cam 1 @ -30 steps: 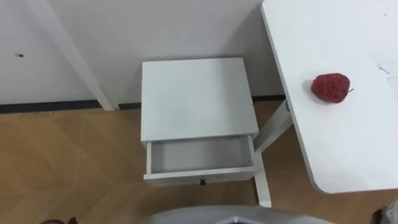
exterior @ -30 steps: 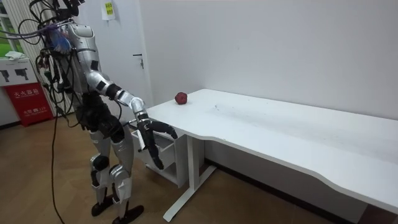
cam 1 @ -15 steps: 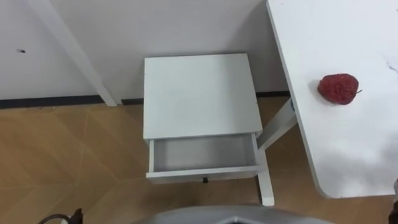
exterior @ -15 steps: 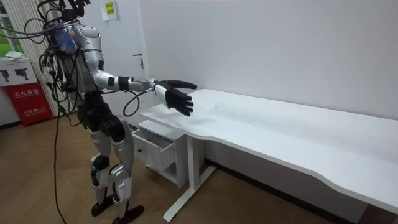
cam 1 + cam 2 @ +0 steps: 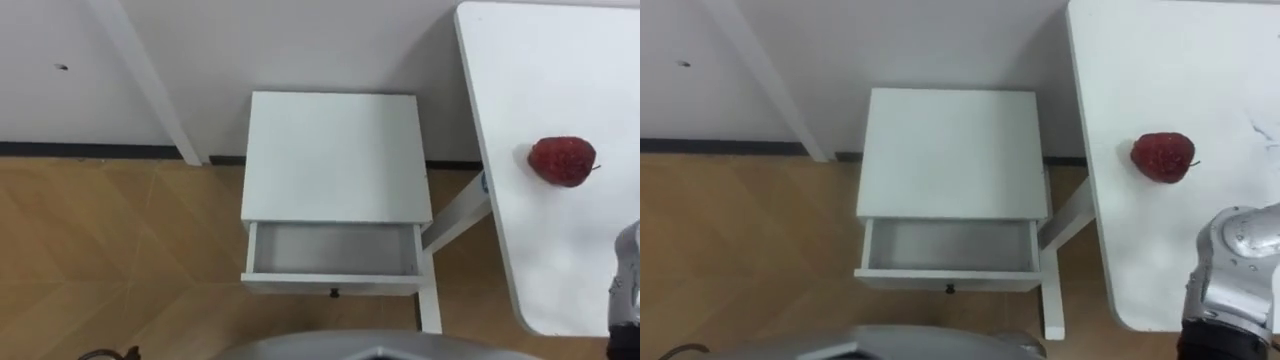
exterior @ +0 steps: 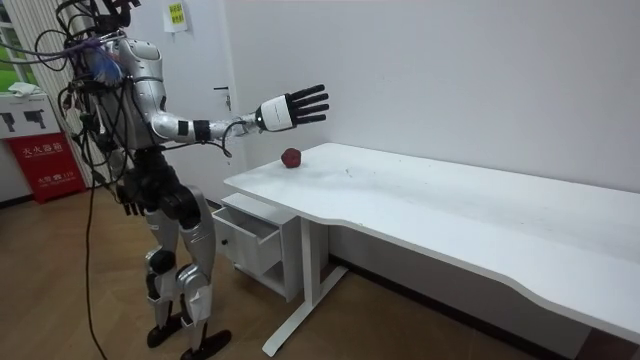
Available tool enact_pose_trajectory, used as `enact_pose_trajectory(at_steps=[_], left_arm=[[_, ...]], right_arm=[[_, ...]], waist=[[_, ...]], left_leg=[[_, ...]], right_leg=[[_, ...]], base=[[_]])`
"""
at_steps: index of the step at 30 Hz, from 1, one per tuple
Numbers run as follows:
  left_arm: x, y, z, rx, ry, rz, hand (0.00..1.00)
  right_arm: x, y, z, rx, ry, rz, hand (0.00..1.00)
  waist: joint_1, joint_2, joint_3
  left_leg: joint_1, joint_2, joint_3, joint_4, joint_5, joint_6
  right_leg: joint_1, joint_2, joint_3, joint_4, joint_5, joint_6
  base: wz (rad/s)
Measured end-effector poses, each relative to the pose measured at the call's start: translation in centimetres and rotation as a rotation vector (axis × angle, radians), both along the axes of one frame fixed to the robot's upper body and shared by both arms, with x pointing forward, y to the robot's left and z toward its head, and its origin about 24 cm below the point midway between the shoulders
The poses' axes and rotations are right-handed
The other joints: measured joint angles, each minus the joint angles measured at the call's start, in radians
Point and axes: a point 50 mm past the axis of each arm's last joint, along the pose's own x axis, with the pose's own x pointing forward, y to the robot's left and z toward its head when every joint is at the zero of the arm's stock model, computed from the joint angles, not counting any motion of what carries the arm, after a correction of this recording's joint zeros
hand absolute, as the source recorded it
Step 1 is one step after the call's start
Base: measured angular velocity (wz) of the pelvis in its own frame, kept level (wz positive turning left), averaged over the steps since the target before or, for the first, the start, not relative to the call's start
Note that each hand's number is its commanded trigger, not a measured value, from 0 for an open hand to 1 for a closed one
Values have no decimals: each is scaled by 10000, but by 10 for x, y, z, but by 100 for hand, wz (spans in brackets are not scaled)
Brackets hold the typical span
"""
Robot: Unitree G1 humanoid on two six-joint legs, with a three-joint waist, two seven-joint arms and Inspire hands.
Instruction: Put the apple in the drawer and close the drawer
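Apple (image 5: 562, 161) is being carried by the tabletop (image 5: 560, 60), near the corner closest to the wall, and is not being touched by either hand. It is roundish, with no marked long axis, and its stem is pointing toward the robot's right.

The right hand (image 6: 285, 110) is the nearer one. In the room view it is being held out at about shoulder height, well above the tabletop. Its fingers are being kept straight and spread, released, with nothing grasped. The apple is lying below this hand, so a downward reach with the fingers closing around the fruit is judged to be required next.

The left hand (image 6: 130, 206) is being held low beside the hip.

The drawer (image 5: 335, 250) is being left pulled out of the small cabinet (image 5: 335, 150), bare inside. It is lying to the robot's left of the apple and lower than the tabletop.
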Motion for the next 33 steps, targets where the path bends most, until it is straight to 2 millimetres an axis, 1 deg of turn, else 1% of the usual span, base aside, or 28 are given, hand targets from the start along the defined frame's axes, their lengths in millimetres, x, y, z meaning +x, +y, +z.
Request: enact_pose_trajectory(at_steps=[4,7,9,13,15,21,26,28,30,33], left_arm=[[-1,0,0,11,-15,-4,0],[-1,0,0,11,-24,-5,0],[-1,0,1,36,-39,-3,0],[-2,1,1,69,2,8,0],[-4,2,1,81,49,33,0],[-1,2,2,102,-90,-7,0],[0,2,2,127,-102,-4,0],[0,1,2,112,-107,-38,0],[1,0,1,53,-96,-152,0],[1,-2,0,-13,41,-269,0]], right_arm=[[7,5,-1,-220,520,1062,0],[11,10,-2,-512,957,1778,0],[13,15,-7,-383,1346,2345,0],[13,18,-18,-128,2079,3022,0],[13,20,-29,156,2672,3397,0],[10,23,-36,94,3476,4201,0],[9,25,-40,155,3771,4642,0],[9,28,-47,272,4070,4832,0],[7,32,-58,402,4689,5293,0],[7,39,-69,126,5572,5882,0]], waist=[[39,19,-4],[36,1,-1],[39,-30,11],[40,-38,16],[33,-54,26],[14,-79,9],[16,-107,-8],[16,-122,-4],[12,-126,5],[19,-88,12]], left_leg=[[1,-4,-1,-6,1,1],[18,-62,0,62,4,3],[26,-56,1,70,4,3],[52,-19,0,68,4,4],[171,-14,-1,47,4,4],[207,13,6,67,4,0],[222,14,28,61,2,-3],[264,13,22,99,2,-3],[319,10,21,101,2,-3],[328,7,20,43,2,-3]], right_leg=[[3,-2,-25,-1,0,0],[27,0,-34,-6,0,0],[44,-4,-41,-24,0,1],[81,-26,-53,-36,0,1],[215,-24,-52,-84,0,1],[296,-1,-16,-148,1,0],[331,-2,-16,-135,9,-9],[364,-1,-11,-135,10,-10],[429,-4,-11,-139,10,-10],[442,-6,-11,-137,10,-10]], base=[[0],[0],[0],[0],[0],[0],[-1],[0],[0],[0]])
